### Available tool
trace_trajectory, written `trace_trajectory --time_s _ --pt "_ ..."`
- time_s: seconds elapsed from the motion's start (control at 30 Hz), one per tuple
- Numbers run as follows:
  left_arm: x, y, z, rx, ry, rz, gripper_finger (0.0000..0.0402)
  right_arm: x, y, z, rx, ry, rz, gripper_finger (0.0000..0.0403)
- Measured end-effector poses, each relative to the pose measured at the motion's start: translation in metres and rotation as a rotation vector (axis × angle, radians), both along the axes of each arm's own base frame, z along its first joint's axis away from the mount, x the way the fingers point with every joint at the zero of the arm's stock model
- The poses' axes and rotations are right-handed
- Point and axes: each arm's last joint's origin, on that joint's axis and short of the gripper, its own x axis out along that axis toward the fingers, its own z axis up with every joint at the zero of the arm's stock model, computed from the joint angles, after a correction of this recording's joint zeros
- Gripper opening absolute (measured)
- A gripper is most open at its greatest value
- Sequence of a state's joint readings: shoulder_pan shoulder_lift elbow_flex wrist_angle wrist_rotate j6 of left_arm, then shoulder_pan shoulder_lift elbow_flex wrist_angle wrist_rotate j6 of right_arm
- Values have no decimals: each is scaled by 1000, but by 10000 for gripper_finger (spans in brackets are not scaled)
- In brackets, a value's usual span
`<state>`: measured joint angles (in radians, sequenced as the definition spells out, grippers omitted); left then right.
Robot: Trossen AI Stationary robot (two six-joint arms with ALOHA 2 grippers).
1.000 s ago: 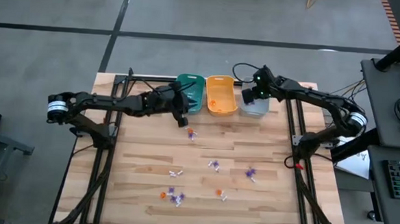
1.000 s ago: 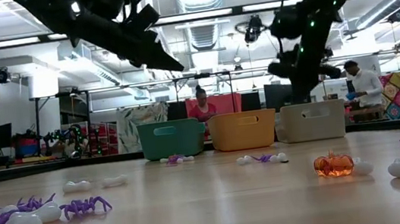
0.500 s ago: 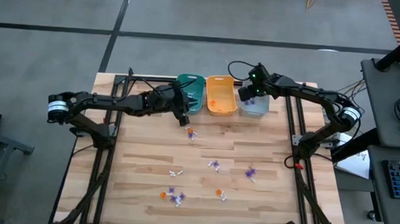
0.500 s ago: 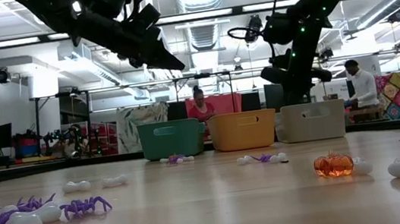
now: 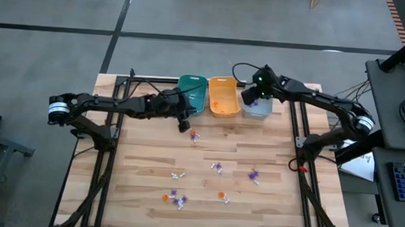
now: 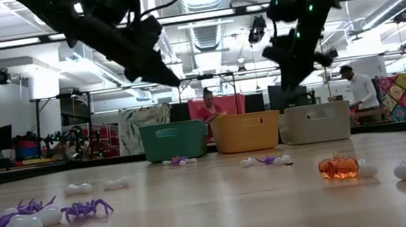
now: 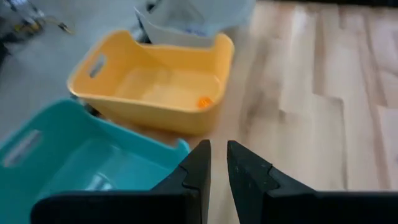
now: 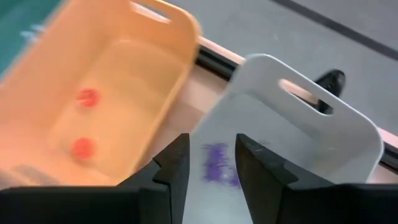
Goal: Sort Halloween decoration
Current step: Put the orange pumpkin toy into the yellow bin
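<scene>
I take the middle bin (image 5: pixel 223 96) as my landmark; it sits at the table's (image 5: pixel 136 186) far edge. One bin (image 5: pixel 193 92) stands just left of it, another (image 5: pixel 258 107) just right. The left gripper (image 5: pixel 184 125) is left of the landmark and slightly nearer me; the right gripper (image 5: pixel 249 96) hangs over the right bin. The trinkets (image 5: pixel 217 168) lie scattered well in front, two (image 8: pixel 83 122) inside the landmark itself.

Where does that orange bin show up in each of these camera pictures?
High view: orange bin at the table's far edge, middle of three.
Low view: centre, far back.
Left wrist view: upper left.
Right wrist view: left side.
Shared landmark: the grey bin beside it.
</scene>
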<state>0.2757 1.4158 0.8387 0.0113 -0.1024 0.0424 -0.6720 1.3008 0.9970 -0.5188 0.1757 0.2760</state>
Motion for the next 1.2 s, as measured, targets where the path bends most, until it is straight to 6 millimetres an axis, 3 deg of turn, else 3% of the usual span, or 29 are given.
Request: trace_trajectory --time_s 0.3,0.67,1.0,1.2 --pt "-4 -9 -9 -140 64 -102 39 15 56 23 -49 -88 184 121" --pt "-9 -35 -36 -176 42 -153 94 30 107 18 -119 -50 262 121" --pt "-30 -49 -71 -113 -108 -67 181 30 117 9 -118 -38 241 121" --pt "-38 -52 -80 -133 -167 -38 200 31 117 9 -124 -52 239 121"
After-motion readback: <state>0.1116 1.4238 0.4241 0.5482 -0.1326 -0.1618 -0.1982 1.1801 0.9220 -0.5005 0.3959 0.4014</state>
